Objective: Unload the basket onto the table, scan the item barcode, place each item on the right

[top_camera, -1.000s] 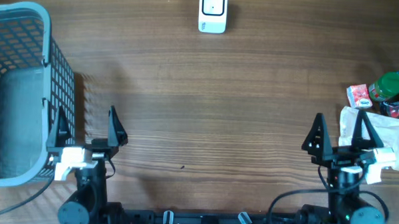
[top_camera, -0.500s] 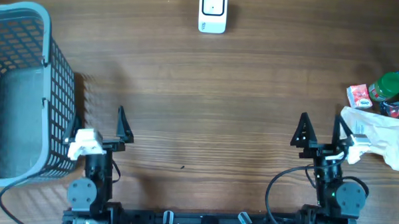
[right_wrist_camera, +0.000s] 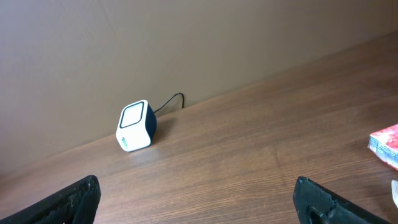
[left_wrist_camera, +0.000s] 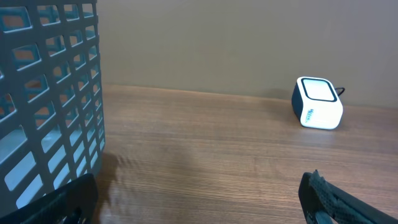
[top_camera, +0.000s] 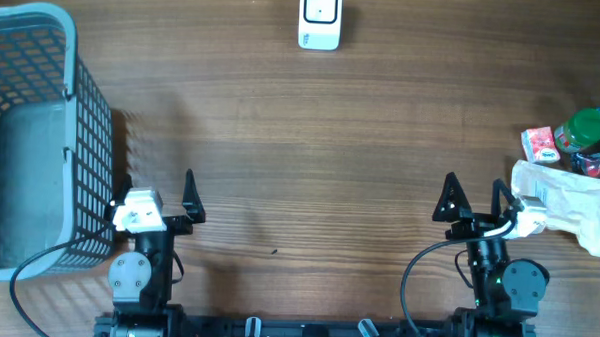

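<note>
Judging which arm should go, I make it the right hand (top_camera: 474, 195): the items lie just off its right side, while the left hand (top_camera: 156, 191) sits well apart from them, beside the basket (top_camera: 45, 25). Both hands are released, jaws spread wide with nothing between them. The white bag (top_camera: 569, 203) lies just beside the right hand, its long axis running away to the right and slightly back toward the arm's base. Ahead of it and further right sit the red packet (top_camera: 540, 145) and the green-capped bottle (top_camera: 586, 128). Which of these carries the barcode I cannot tell. The scanner (top_camera: 319, 19) stands at the far edge of the bench (top_camera: 361, 141), ahead and to the left of the right hand, so I expect a pick to the right, then a carry forward and left.
</note>
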`<state>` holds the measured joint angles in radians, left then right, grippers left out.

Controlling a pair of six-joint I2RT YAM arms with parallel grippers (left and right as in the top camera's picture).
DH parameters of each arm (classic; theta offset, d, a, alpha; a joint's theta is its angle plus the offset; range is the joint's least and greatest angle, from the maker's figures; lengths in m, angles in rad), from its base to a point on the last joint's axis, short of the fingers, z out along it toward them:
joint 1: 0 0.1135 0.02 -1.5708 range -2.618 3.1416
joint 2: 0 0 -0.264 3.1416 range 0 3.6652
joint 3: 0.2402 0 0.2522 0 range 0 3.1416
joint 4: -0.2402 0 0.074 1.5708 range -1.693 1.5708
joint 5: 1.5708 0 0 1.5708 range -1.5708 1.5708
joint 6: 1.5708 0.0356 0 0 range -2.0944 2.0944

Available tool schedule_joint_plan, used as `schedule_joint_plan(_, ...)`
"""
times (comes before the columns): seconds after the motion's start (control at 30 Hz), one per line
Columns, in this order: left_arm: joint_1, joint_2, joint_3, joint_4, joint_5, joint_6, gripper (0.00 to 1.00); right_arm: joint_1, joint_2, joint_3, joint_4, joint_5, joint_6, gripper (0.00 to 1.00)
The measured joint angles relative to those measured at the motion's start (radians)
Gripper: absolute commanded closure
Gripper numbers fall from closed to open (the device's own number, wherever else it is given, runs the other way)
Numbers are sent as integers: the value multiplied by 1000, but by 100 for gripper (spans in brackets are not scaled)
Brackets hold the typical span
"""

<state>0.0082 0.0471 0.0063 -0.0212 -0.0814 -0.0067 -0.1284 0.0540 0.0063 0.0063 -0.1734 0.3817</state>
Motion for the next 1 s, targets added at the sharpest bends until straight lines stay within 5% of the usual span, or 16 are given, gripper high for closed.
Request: schedule_joint_plan(1.0,18,-32,0,-39,0,0,0,97,-35,0,1,3,0,0)
